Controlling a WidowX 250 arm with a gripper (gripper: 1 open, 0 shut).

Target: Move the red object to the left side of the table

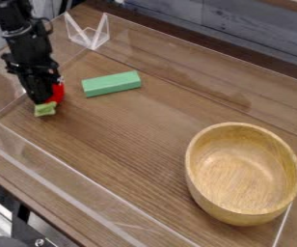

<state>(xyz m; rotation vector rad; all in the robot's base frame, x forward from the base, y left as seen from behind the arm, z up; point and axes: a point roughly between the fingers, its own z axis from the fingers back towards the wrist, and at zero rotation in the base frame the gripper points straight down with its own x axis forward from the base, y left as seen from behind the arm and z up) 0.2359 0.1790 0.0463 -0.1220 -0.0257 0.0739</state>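
Our black arm comes down from the upper left, wrist vertical, and our hand [43,96] points straight down with its fingers pinched together low near the tabletop's [138,135] left side.

No readable text anywhere in this shot

Looked over everything for lettering, and there's no label, brand, number or sign I can make out on any of it; the picture is pretty small and soft too, so any fine print would be lost.
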